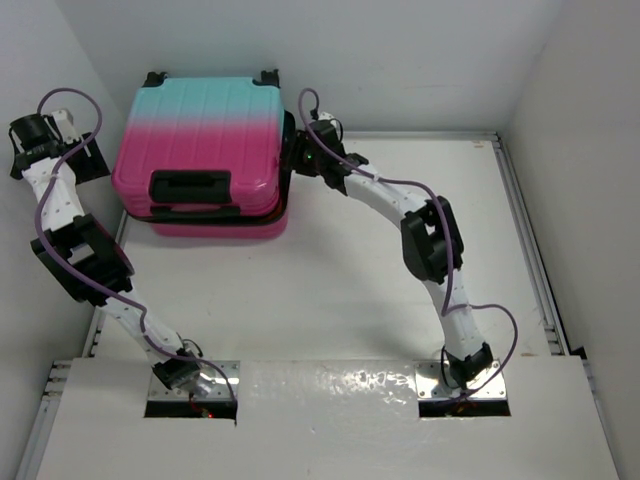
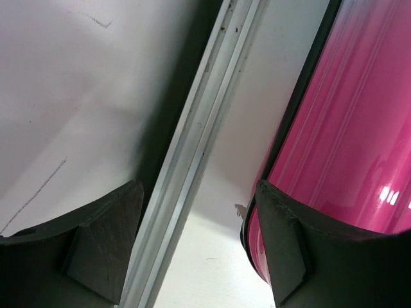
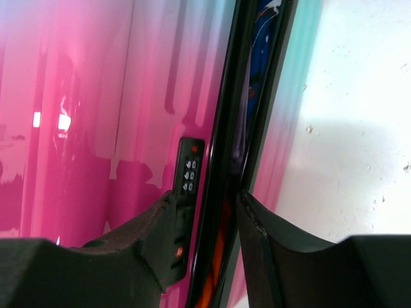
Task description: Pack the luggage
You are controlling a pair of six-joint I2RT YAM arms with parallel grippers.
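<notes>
The luggage (image 1: 200, 140), a small hard-shell suitcase fading teal to pink, lies flat at the far left of the surface (image 1: 350, 290). Its wheels (image 1: 268, 76) point to the back wall and its black carry handle (image 1: 190, 186) faces the arm bases. The upper shell rests on the lower one, slightly skewed. In the right wrist view the seam gapes, showing blue contents (image 3: 260, 58) and an orange strip (image 3: 219, 251); we cannot tell what they are. We judge the case packed but not fully shut. The ribbed shell looks stiff and glossy, so we expect it to be slippery under flat pads and to slide if pushed from one side only. The best holds, in our judgement, are the shell rim at the seam or the carry handle, not the smooth faces. The right claw (image 3: 209, 197) straddles the dark rim, one finger over the lower end of the combination lock (image 3: 190, 165), the other beyond the seam. We cannot tell whether it pinches the rim. The left claw (image 2: 198, 186) is released and holds nothing, with one finger just beside the pink shell and the other past the aluminium rail (image 2: 192, 147). The side wall (image 1: 40, 60) is close and leaves that arm little room.
</notes>
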